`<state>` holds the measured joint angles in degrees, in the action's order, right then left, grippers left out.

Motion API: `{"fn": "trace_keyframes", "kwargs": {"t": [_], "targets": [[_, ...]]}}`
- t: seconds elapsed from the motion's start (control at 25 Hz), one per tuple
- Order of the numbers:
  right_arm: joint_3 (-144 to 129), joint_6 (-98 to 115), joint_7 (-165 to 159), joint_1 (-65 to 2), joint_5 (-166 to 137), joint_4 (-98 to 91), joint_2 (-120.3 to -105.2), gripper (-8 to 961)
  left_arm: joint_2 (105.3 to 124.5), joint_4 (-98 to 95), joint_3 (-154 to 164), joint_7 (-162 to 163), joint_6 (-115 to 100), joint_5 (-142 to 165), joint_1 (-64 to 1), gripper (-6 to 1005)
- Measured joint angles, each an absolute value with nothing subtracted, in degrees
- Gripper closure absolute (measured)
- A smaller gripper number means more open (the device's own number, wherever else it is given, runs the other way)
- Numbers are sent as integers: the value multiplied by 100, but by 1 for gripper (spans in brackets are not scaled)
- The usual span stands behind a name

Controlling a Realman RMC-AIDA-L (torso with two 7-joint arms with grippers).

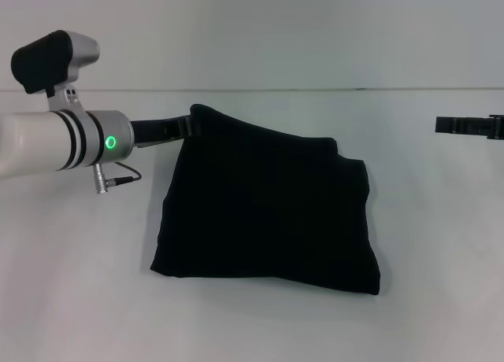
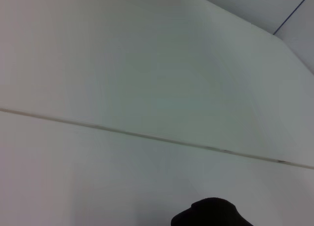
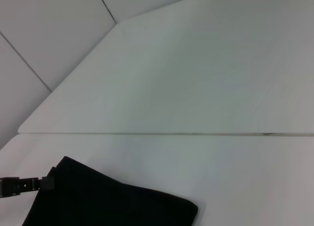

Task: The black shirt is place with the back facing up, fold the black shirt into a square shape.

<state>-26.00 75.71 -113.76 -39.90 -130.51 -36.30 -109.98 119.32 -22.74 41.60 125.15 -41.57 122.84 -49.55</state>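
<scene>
The black shirt (image 1: 268,208) lies on the white table, folded into a rough rectangle with no lettering showing. My left gripper (image 1: 187,127) is shut on the shirt's far left corner and holds that corner lifted off the table. In the left wrist view a small bump of the shirt (image 2: 211,215) shows at the frame's edge. In the right wrist view the shirt (image 3: 108,204) shows with the left gripper (image 3: 46,183) at its corner. My right gripper (image 1: 441,125) hangs at the far right, well away from the shirt and holding nothing.
The white table (image 1: 441,244) runs all around the shirt. A thin seam (image 1: 315,90) crosses the table behind the shirt, and the table goes on beyond it.
</scene>
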Motion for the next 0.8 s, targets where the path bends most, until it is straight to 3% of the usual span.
{"fn": "trace_keyframes", "kwargs": {"t": [0.36,0.8], "targets": [[-2696,7587,-11358,-4008,-13054,-3630,-11031,71,11955,-2307,3905,12650,-4112,12263,-4780,919],[-2737,7757,-11228,-4096,-13048,-3681,-11009,72,11934,-3383,3193,12536,-5394,11880,-3825,736]]}}
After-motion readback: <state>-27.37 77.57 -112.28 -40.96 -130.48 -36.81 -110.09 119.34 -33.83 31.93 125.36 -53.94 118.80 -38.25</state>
